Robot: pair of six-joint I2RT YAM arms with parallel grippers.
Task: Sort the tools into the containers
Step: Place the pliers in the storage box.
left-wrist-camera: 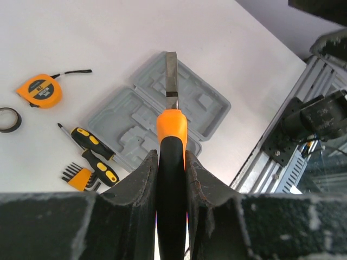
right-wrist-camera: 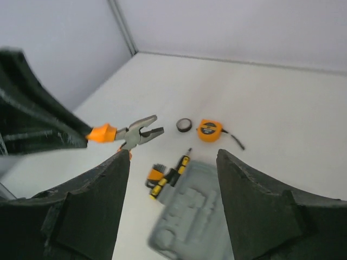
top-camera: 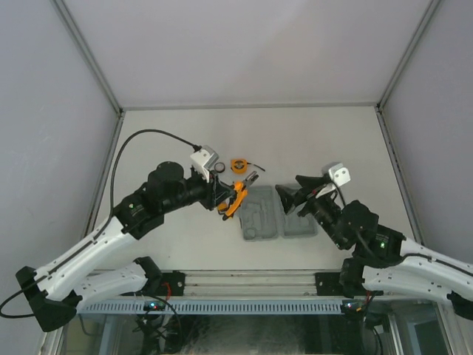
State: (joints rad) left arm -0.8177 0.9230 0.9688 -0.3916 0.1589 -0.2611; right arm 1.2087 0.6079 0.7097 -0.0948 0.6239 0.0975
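My left gripper is shut on the black-and-orange handle of the pliers, held above the table. Their steel nose points over the open grey case, whose moulded recesses hold nothing. On the table left of the case lie two black-and-yellow screwdrivers, an orange hex-key set, a black ring and an orange tape measure. My right gripper hangs open over the case with nothing between its fingers.
Grey enclosure walls and metal frame posts surround the white table. The aluminium base rail runs along the near edge, in front of the case. A black cable loops above the left arm.
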